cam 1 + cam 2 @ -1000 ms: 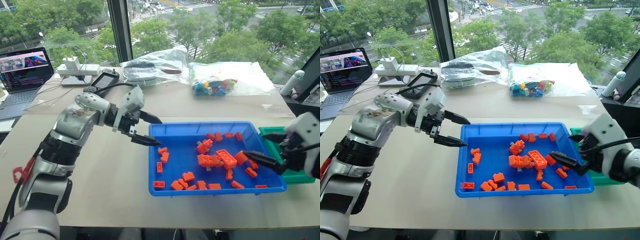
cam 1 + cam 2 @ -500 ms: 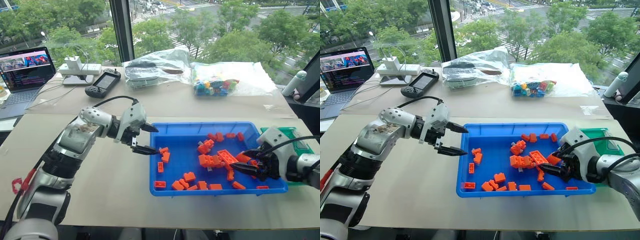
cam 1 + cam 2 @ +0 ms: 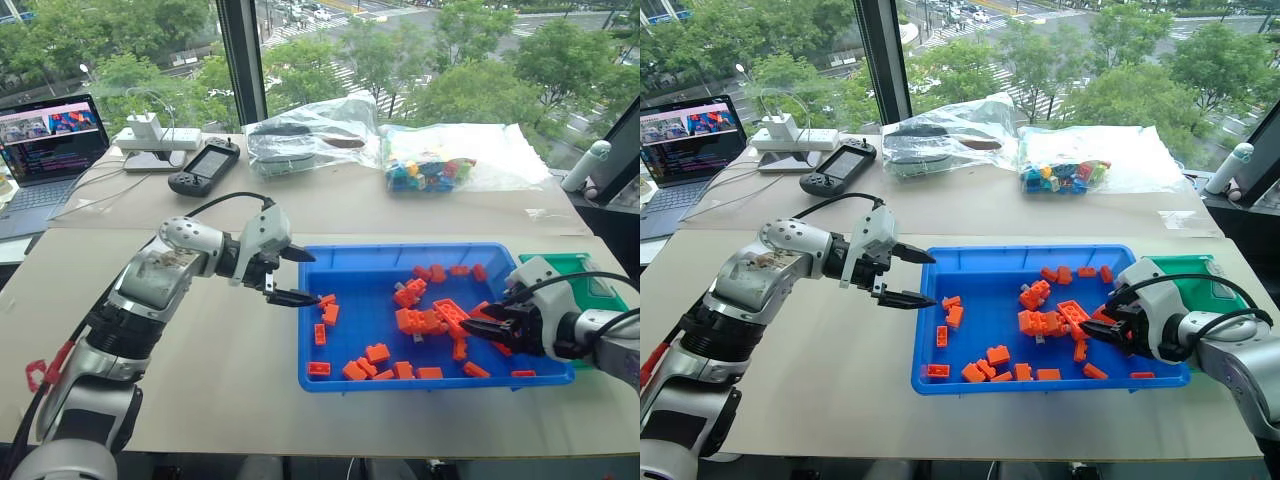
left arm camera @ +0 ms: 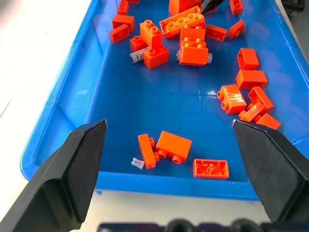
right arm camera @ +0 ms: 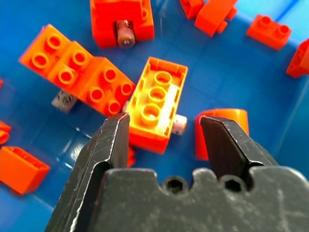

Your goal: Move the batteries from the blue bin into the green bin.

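1. My right claw (image 5: 164, 130) sat low inside the blue bin (image 3: 350, 262), at its end nearest the green bin (image 3: 1200, 275), jaws parted around a long orange brick (image 5: 157, 108); grip not confirmed.
2. A battery (image 5: 179, 123) peeked from beneath that brick.
3. My left claw (image 3: 300, 276) hung released over the bin's far end.

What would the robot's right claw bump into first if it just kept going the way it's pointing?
Probably the overturned long orange brick between the right gripper's open fingers, with a battery poking out from under it. Depth is hard to judge, so the battery may come first.
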You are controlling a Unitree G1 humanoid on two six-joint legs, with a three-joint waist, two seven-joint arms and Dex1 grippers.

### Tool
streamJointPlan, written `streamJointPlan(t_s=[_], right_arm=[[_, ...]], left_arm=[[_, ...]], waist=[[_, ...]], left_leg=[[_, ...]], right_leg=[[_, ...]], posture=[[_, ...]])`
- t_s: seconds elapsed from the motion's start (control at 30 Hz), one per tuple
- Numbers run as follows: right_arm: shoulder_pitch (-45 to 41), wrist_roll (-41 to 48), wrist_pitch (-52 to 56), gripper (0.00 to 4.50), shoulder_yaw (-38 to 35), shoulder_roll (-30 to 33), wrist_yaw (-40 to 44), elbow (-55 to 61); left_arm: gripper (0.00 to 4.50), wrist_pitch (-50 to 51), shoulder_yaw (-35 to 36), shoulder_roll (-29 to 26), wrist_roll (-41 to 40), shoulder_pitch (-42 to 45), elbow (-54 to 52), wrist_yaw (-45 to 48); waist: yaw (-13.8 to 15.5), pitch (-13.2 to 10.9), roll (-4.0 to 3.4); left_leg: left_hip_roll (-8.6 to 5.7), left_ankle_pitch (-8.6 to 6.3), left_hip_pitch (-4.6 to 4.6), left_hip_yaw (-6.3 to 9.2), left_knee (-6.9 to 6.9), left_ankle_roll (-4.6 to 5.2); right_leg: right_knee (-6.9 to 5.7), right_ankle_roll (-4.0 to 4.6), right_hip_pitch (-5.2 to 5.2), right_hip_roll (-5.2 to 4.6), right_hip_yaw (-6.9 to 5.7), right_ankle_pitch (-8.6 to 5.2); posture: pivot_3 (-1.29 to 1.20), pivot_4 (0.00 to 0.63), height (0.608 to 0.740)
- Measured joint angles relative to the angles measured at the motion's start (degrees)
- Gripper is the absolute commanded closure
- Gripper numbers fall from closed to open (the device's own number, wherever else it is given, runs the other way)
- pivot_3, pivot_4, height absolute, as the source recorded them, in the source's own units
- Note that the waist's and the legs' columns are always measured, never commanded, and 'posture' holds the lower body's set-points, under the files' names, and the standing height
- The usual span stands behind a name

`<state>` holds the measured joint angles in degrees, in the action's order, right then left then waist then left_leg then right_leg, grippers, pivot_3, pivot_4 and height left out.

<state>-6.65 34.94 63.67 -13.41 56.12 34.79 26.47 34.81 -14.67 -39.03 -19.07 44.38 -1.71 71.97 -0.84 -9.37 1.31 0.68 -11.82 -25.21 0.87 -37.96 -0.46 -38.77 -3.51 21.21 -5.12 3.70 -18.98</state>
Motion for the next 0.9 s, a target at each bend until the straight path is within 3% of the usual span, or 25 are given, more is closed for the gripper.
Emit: streamJointPlan(t_s=[0.43, 0.6, 0.9], right_arm=[[-0.54, -0.80, 3.26, 1.75, 3.29, -3.19, -3.06, -0.02], [-2.97, -1.04, 3.29, 3.04, 3.13, -3.77, -3.92, -1.23], [-8.06, 0.61, 6.88, 3.05, -1.05, -0.90, -3.42, 0.51]], left_arm=[[0.00, -2.17, 0.81, 0.44, -0.57, -0.06, -0.16, 0.02], [0.00, -2.17, 0.97, 0.58, -0.56, -0.06, -0.16, -0.20], [0.00, -1.91, 1.20, 0.82, -0.96, -0.06, -0.37, -0.55]], waist=[[-0.04, 0.00, 0.00], [-0.05, 0.00, 0.00], [-0.21, 0.00, 0.00]], left_leg=[[0.01, 0.00, 0.00, 0.01, 0.00, 0.00], [0.00, 0.00, 0.00, 0.01, 0.00, 0.00], [0.02, 0.00, 0.00, 0.00, -0.01, 0.00]], right_leg=[[-0.12, 0.00, 0.02, 0.01, 0.00, 0.00], [-0.12, 0.00, 0.02, 0.01, 0.00, 0.00], [-0.12, 0.00, 0.04, 0.02, 0.01, 0.00]], posture=[[0.00, 0.150, 0.732], [0.00, 0.150, 0.732], [0.00, 0.150, 0.732]])
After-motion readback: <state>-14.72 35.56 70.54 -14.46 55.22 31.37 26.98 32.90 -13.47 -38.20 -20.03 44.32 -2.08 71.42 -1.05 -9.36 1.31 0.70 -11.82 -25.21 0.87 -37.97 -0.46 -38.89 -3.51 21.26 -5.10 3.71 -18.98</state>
